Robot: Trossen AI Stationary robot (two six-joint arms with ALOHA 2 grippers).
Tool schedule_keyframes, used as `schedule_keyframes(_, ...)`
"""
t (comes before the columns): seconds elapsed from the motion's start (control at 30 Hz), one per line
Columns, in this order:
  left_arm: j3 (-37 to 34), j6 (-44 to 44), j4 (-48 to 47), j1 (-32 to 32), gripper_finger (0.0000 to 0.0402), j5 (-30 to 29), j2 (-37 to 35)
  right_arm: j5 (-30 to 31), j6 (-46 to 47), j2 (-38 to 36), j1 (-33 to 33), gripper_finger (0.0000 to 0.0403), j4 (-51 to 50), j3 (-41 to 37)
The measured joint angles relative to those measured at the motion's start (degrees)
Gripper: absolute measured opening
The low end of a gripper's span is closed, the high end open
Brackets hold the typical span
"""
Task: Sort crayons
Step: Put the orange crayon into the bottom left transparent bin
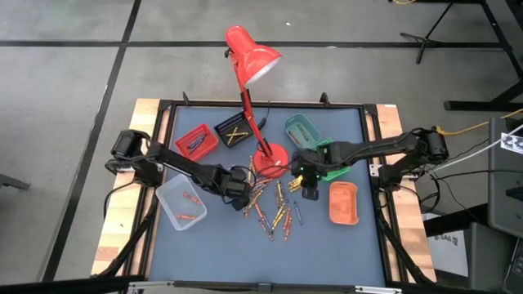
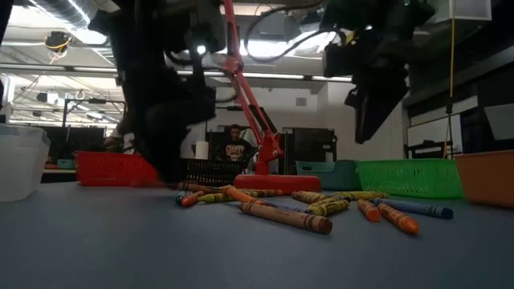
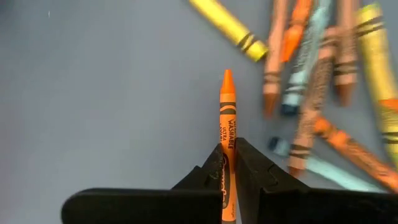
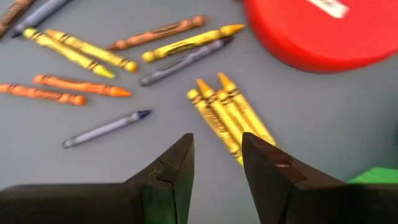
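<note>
Bench [image 1: 343,245]: grey, carrying crayons [image 1: 274,214] scattered at six o'clock of the lamp [image 1: 249,57].
Left hand [image 3: 229,167]: pinching an orange crayon [image 3: 227,127]; keeping it level toward a tray would be wise.
Right hand [image 4: 217,158]: spread, hovering over yellow crayons [image 4: 227,112].

Loose crayons [image 1: 274,208] lie before the lamp [image 1: 260,98], between two trays [image 1: 181,202].

Both arms [image 1: 184,170] black, jointed; black cables; dark wedge jaws.

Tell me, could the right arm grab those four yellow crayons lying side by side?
Probably yes: the right gripper hangs open just above the four yellow crayons, and nothing lies between its fingers and them.
</note>
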Motion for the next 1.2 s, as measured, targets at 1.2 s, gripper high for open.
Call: schedule_keyframes(1.2, 0.11, -12.83, -40.73, -21.2, 0.0008, 19.69, -21.42, 6.56, -2.98, 5.48, 7.12, 0.0134, 2.62, 0.0)
